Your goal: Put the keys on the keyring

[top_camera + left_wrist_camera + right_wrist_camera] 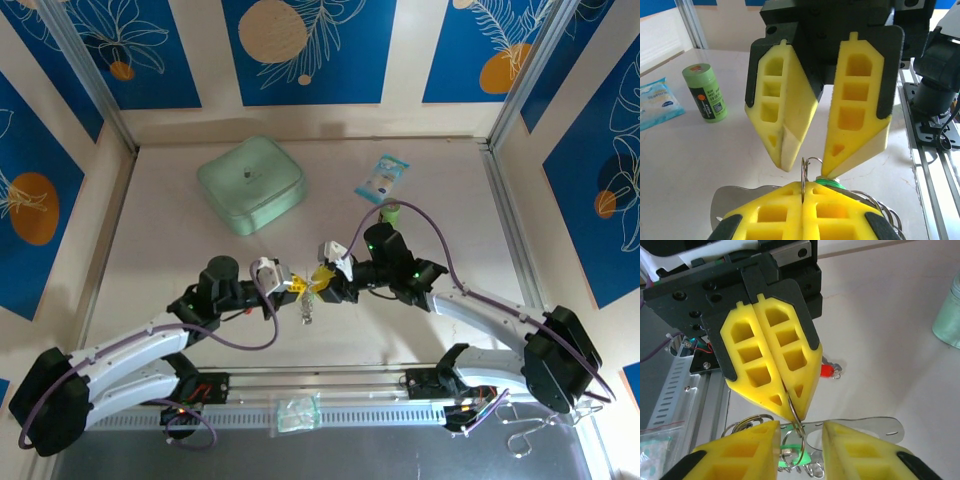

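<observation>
Pale table [160, 250], keyring [803, 172] upright, edge-on.

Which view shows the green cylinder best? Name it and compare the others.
Left wrist: the green cylinder stands upright, whole, with its label visible. Top external shows it small and far off; right wrist doesn't show it.

Your top view looks down over the table [160, 235], left wrist close, facing right gripper [808, 170], right wrist facing left gripper [792, 411].
</observation>
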`<control>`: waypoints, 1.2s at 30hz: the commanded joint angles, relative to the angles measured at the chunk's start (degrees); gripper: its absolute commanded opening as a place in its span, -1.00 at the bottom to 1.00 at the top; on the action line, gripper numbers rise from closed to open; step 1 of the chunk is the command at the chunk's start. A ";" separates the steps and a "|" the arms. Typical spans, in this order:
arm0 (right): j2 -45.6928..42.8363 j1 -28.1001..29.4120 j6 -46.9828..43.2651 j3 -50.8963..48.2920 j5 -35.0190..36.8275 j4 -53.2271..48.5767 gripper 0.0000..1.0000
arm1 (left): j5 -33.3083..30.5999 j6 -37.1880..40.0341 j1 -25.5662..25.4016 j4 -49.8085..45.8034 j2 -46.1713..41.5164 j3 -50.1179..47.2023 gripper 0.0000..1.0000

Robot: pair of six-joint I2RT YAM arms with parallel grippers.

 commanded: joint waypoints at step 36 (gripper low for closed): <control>2.21 4.53 -15.36 11.78 5.68 -18.50 -1.00 | 1.53 6.50 -0.48 -16.76 2.64 10.30 -1.00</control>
